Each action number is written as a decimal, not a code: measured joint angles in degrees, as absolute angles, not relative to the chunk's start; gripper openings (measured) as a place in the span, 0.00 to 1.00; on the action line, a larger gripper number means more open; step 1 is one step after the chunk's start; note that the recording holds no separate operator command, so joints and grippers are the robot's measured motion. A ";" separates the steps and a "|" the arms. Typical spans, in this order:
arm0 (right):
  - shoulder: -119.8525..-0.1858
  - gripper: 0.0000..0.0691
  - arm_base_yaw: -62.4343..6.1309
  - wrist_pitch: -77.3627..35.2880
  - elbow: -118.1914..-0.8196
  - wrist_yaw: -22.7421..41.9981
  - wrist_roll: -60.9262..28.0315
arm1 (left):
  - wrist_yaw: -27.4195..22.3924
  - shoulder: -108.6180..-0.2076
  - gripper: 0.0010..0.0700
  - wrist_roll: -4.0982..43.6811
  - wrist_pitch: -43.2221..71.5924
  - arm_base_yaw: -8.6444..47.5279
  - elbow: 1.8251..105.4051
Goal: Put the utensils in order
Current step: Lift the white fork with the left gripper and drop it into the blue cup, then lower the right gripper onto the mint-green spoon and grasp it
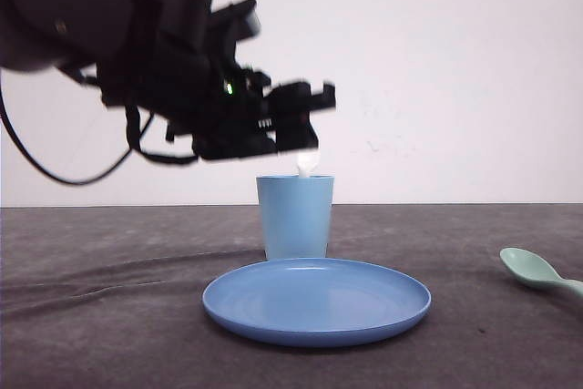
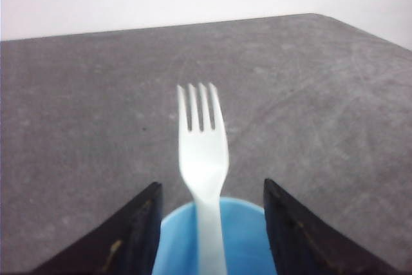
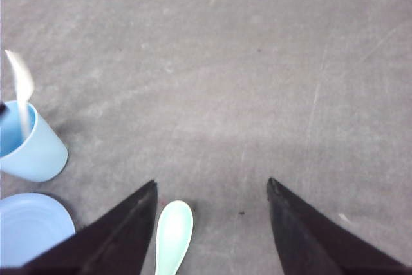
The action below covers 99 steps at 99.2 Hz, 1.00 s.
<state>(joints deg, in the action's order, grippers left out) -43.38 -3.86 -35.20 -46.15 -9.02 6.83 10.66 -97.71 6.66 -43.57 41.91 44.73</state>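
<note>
1. White four-tined plastic fork [image 2: 203, 159] stands handle-down in the light blue cup [image 1: 294, 216], apparently deposited; left pincer [image 2: 209, 223] gapes around it, gripping nothing.
2. Right pincer [image 3: 212, 223] hovers spread above the mint-green spoon [image 3: 174, 236] on the grey table [image 1: 109, 316], probably next.

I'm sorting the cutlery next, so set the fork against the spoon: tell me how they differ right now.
The fork is white; the spoon is pale mint green. The fork stands upright in the light blue cup, tines up; the spoon lies flat on the grey table. The fork sits between the left gripper fingers; the spoon lies between the open right gripper fingers, untouched. Both look like matte plastic.
</note>
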 joint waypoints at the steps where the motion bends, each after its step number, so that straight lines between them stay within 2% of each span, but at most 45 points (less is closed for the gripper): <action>1: -43.38 0.49 -3.88 -35.31 -46.15 -9.02 6.83 | 10.66 -97.17 0.42 6.68 -43.22 41.91 44.73; 28: -44.84 0.49 -9.19 -41.80 -46.15 -8.99 7.84 | 10.63 -77.97 0.42 6.68 -26.48 41.91 44.73; 44: -50.19 0.49 -12.95 -48.71 -46.15 -7.51 9.98 | 10.61 -64.84 0.42 6.87 -13.15 41.91 44.73; 59: -56.01 0.49 -15.16 -50.74 -46.15 -6.37 11.49 | 10.61 -54.50 0.42 7.55 -1.04 41.93 44.73; 79: -62.65 0.49 -18.90 -48.69 -45.84 -6.04 13.56 | 10.61 -46.83 0.42 8.75 10.41 41.93 44.73; 99: -68.29 0.49 -21.76 -43.62 -43.75 -4.56 15.77 | 10.61 -45.19 0.42 9.69 18.20 41.93 44.73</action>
<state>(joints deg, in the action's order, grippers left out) -68.29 -21.76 -43.62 -43.75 -4.56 15.77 10.61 -45.19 9.69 18.20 41.93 44.73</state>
